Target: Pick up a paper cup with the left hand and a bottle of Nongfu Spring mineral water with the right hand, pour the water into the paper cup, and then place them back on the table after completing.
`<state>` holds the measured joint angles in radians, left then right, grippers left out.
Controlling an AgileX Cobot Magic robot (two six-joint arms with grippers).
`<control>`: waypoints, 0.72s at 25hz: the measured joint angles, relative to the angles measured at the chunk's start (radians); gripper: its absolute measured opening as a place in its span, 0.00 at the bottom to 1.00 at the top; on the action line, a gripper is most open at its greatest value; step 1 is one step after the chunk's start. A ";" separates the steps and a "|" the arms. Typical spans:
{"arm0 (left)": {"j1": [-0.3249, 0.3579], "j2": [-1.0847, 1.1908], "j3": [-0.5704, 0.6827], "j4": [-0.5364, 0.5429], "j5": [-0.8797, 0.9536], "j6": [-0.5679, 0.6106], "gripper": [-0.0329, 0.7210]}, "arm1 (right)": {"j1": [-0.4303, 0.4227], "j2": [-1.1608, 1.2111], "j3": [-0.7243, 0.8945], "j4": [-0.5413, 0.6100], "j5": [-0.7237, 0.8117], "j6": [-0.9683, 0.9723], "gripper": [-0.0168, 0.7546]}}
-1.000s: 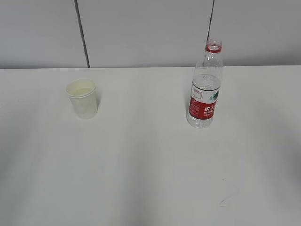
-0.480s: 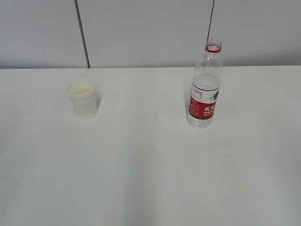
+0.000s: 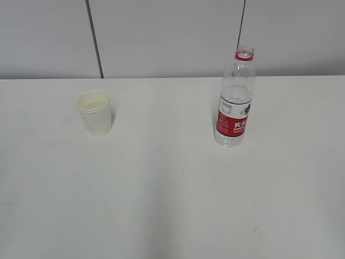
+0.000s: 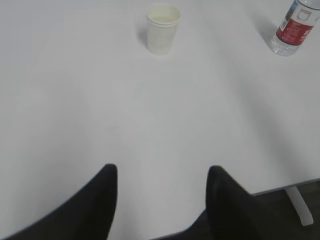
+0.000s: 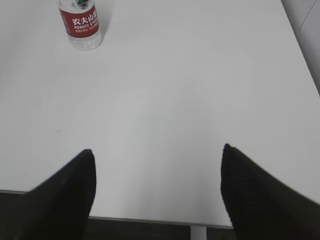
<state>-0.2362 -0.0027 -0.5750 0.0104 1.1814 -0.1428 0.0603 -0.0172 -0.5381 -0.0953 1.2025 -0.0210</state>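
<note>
A: Where do your two task things sit?

B: Take the bottle (image 3: 235, 100) as your landmark. It stands upright on the white table (image 3: 172, 194), uncapped, a red ring at its neck and a red label round its middle, with clear water (image 3: 235, 95) reaching a little above the label. Your paper cup (image 3: 95, 112) stands upright well apart from the bottle, off to its left in the exterior view, roughly level with it. A pale liquid surface shows inside the cup.

A: And your hands?

B: Neither one appears in the exterior view. In the left wrist view your left hand (image 4: 161, 197) has its two black fingers spread with nothing between them, hovering over bare table near the front edge. The cup lies far ahead of it, and the bottle sits at the upper right corner of that view. In the right wrist view your right hand (image 5: 157, 180) is spread wider, also empty, with the bottle far ahead and to its left.

A: Anything else near the bottle?

B: A small dark scuff (image 3: 257, 231) marks the table well in front of the bottle, slightly to its right.
</note>
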 joint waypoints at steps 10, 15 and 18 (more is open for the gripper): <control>0.000 0.000 0.048 -0.038 -0.075 0.055 0.53 | 0.000 0.000 0.039 -0.002 -0.043 -0.023 0.76; 0.004 0.000 0.048 -0.039 -0.076 0.056 0.53 | 0.000 0.000 0.040 -0.004 -0.047 -0.025 0.76; 0.057 0.000 0.048 -0.039 -0.076 0.056 0.53 | -0.002 0.000 0.040 -0.004 -0.049 -0.025 0.76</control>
<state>-0.1794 -0.0031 -0.5272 -0.0289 1.1055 -0.0872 0.0585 -0.0172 -0.4977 -0.0992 1.1539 -0.0458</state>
